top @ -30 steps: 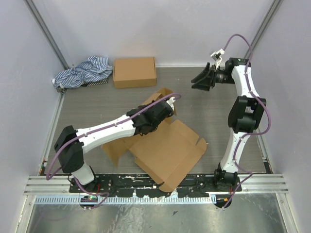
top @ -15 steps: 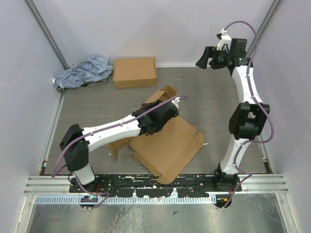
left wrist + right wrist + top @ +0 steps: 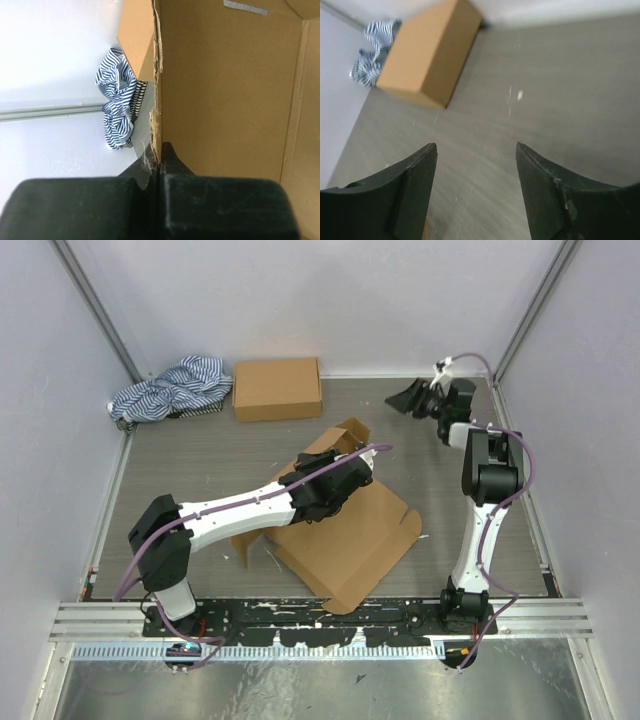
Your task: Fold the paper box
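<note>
Arm (image 3: 240, 508) outstretched, left fingers (image 3: 80, 210) on box (image 3: 225, 100)

Paper box (image 3: 350, 540) in the middle, second box (image 3: 277, 388) well behind it, cloth (image 3: 168, 388) just left of the second box.

Free floor (image 3: 430, 465) right of paper box (image 3: 340, 540)

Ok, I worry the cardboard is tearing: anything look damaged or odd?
Yes: the box flap pinched in the shut jaws of the left gripper has a ragged, frayed edge with loose fibres. A striped cloth lies crumpled in the far left corner.
</note>
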You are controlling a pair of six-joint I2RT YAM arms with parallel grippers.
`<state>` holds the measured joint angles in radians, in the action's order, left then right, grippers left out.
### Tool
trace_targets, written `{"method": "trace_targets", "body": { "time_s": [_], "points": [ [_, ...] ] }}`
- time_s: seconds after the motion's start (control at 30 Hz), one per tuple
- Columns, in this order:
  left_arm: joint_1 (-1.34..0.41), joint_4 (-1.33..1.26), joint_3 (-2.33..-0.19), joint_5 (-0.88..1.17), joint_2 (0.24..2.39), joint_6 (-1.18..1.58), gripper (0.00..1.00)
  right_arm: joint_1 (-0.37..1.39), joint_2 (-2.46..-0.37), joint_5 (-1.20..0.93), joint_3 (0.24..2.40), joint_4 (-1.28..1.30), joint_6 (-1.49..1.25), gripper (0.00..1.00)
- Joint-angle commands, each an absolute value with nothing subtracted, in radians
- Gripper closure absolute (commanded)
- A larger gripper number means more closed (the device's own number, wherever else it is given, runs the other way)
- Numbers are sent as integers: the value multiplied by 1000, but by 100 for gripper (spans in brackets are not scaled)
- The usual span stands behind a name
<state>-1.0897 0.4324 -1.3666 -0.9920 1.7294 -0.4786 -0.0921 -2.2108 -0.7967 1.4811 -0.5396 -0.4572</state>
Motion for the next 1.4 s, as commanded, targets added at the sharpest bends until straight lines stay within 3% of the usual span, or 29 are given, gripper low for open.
{"method": "trace_targets", "body": {
  "time_s": [0.0, 0.17, 0.7, 1.0, 1.23, 1.37],
  "points": [
    [-1097, 366, -1348, -1035, 1752, -491, 100, -27, -2177, -932, 1450, -703, -538, 32],
    [-1097, 349, -1364, -1060, 1788, -496, 94, 63, -2164, -891, 1446, -519, -397, 32],
    [-1098, 452, -1415, -1029, 1807, -393, 66, 131, -2250, -1066, 1467, -617, -467, 30],
    [-1098, 485, -1447, -1014, 1793, -365, 64, 163, -2300, -1221, 1487, -896, -687, 30],
    [-1097, 499, -1491, -1021, 1723, -321, 61, 166, -2293, -1216, 1465, -911, -695, 30],
    [-1098, 476, -1511, -1008, 1631, -279, 55, 165, -2292, -1212, 1460, -910, -695, 30]
  ]
}}
